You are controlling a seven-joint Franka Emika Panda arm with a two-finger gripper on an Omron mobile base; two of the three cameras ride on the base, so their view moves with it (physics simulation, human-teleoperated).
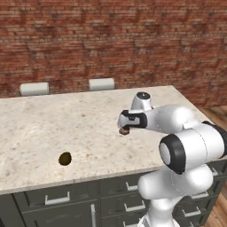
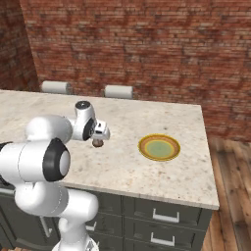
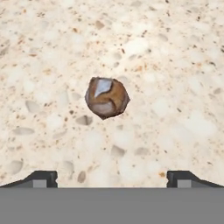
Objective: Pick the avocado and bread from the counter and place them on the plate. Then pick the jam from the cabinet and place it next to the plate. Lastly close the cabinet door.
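The bread [image 3: 106,97], a small brown-grey lumpy piece, lies on the beige speckled counter [image 1: 40,128]. My gripper [image 3: 112,177] hangs straight above the bread with its jaws wide open and nothing between them. From the base views the hand [image 1: 128,120] covers most of the bread [image 1: 124,131], which peeks out under it [image 2: 98,143]. The avocado [image 1: 65,158], dark and egg-shaped, rests near the counter's front edge, well to the left of the hand. The yellow plate [image 2: 159,147] sits empty on the counter to the right of the hand.
Two pale chair backs [image 1: 34,88] [image 1: 101,84] stand behind the counter's far edge, before a red brick wall. Dark grey drawers with silver handles [image 1: 57,199] run under the counter's front. Wooden floor [image 2: 230,196] lies to the right.
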